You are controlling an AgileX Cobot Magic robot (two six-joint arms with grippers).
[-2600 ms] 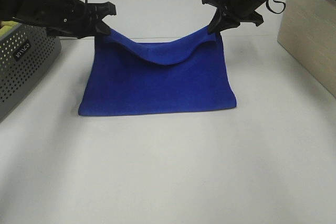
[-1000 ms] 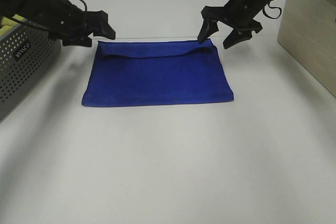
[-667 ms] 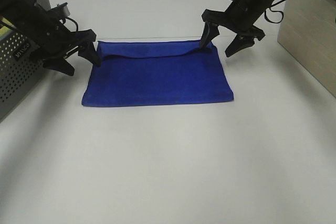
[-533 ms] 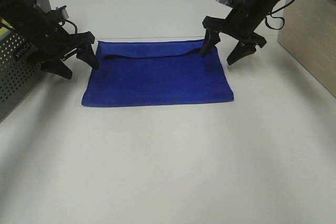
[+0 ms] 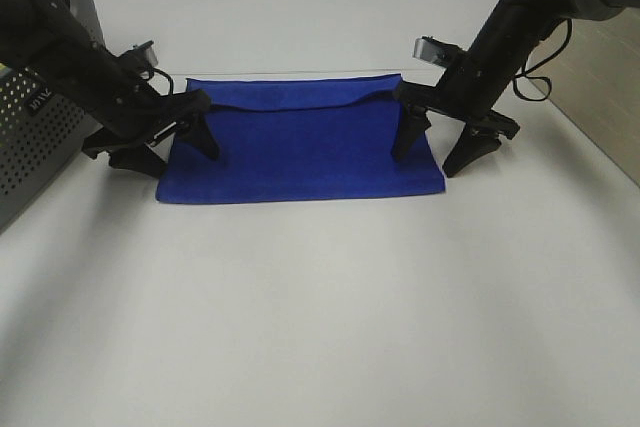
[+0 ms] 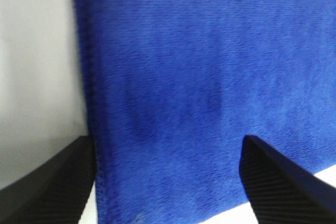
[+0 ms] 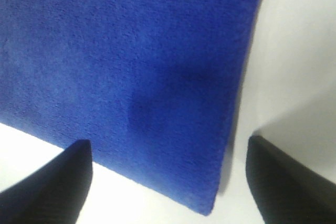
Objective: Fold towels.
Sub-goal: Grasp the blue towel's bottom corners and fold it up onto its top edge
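At the far left stands a grey perforated basket [image 5: 35, 137], partly out of view; just beside it the left gripper [image 5: 172, 152] is spread wide and grips nothing, one finger [image 6: 47, 184] over the bare white table [image 5: 320, 307], the other over the cloth, so it straddles the towel's left edge; the royal-blue towel [image 5: 300, 147] lies flat and folded on the table between the two arms, an upper layer ending in a wavy line near its far edge; the right gripper [image 5: 428, 159] is likewise wide apart and empty, astride the towel's right edge; whether any tip touches the cloth cannot be told; a pale wooden panel [image 5: 600, 97] stands at the far right.
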